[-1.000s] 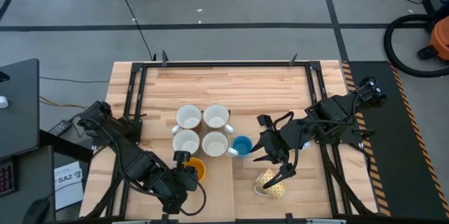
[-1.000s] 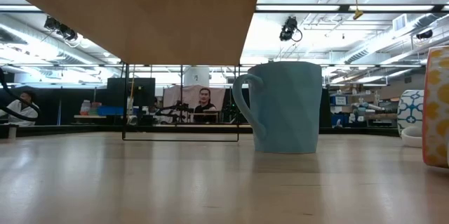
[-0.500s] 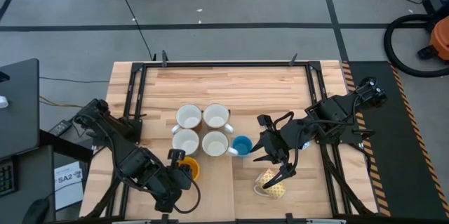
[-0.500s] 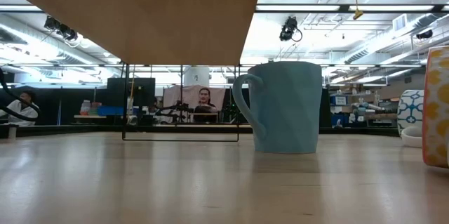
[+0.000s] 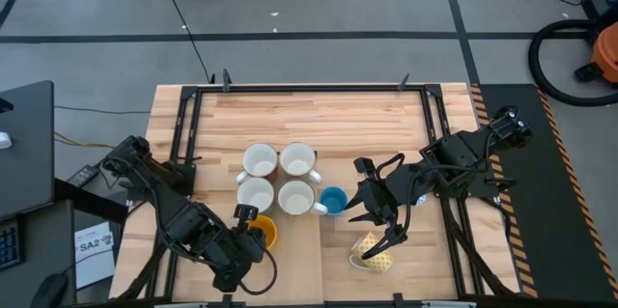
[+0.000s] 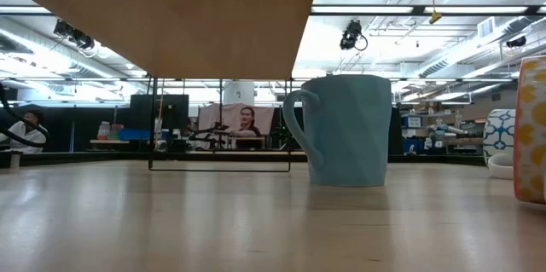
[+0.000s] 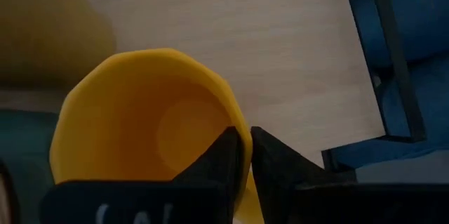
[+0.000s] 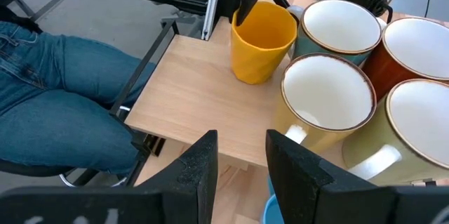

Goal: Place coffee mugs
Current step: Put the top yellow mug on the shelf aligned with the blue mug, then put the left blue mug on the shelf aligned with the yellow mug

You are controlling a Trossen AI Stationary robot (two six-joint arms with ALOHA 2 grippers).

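Pale wooden slatted table (image 5: 319, 120) on grey floor; left gripper (image 5: 245, 219) pinches the plain yellow mug's (image 5: 264, 233) rim beside four white-lined mugs (image 5: 278, 179); right gripper (image 5: 379, 221) hangs half-open above a tipped yellow patterned mug (image 5: 372, 253).

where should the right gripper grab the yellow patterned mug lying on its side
Probably by the rim. The patterned mug lies tipped near the table's front edge, its mouth turned toward the left arm's side, with the right gripper hovering part open well above. Come down from above with one finger inside the mouth and one outside the wall, as the left gripper does on the orange mug. Its handle sticks out to the left.
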